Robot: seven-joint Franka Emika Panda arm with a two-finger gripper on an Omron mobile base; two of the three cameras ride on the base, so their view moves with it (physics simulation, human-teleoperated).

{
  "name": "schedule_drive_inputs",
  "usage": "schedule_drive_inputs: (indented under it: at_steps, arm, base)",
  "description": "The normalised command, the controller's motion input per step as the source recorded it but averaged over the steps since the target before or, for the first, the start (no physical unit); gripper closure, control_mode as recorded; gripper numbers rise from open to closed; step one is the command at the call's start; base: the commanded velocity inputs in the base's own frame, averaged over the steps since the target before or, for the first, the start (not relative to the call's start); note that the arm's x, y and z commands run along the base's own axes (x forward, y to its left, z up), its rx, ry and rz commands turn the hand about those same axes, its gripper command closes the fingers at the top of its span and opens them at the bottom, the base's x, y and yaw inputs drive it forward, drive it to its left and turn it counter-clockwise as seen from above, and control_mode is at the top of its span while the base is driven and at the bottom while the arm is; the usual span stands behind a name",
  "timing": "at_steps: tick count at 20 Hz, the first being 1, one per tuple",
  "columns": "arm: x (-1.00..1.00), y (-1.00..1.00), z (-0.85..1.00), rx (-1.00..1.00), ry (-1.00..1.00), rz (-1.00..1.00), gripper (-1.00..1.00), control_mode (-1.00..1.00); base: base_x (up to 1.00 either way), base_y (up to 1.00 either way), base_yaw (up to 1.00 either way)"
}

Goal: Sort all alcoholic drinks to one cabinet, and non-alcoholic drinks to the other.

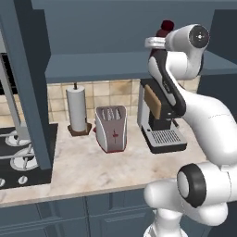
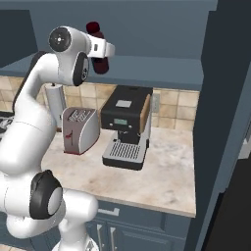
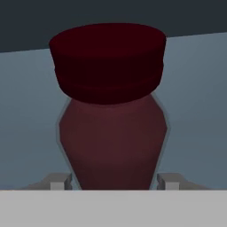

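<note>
Bottle (image 3: 113, 133): tall, dark maroon, glossy; wide red cap; raised before the upper cabinet (image 2: 162, 29).
Axis: tilted, cap uppermost in both base views.
Gripper (image 2: 100, 56): jaws clamped on the bottle's body.
Hand view: grey fingertips (image 3: 57, 181) flank the bottle.
Counter (image 1: 92, 166): mottled beige stone; toaster (image 1: 111, 128), coffee machine (image 2: 125, 125).

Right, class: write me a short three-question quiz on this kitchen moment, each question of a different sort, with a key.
1. True or false: the gripper holds the tall dark maroon bottle with a red cap.
2. Which stands nearest the boxy black-and-silver coffee machine? A the stove B the slanted silver toaster with a red side C the white paper towel roll on its stand
3. Fill in: the toaster stands on the pale marbled ____.

Key: 1 true; 2 B; 3 counter.
</note>
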Motion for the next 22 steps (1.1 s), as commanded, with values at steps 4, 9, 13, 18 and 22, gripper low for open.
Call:
schedule_drive_inputs:
  at_steps: [4,9,13,18,22]
  arm:
    - [0.75,-0.10,-0.35,0.00,0.00,0.00,1.00,-1.00]
    - [0.59,-0.02,-0.38,0.00,0.00,0.00,1.00,-1.00]
    - [0.43,0.00,-0.36,0.00,0.00,0.00,1.00,-1.00]
    - [0.05,0.00,-0.30,0.00,0.00,0.00,-1.00,-1.00]
    - [0.00,0.00,-0.16,0.00,0.00,0.00,-1.00,-1.00]
  base:
    - [0.00,0.00,0.00]
    - [0.00,0.00,0.00]
    - [0.00,0.00,0.00]
    - [0.00,0.00,0.00]
    - [0.00,0.00,0.00]
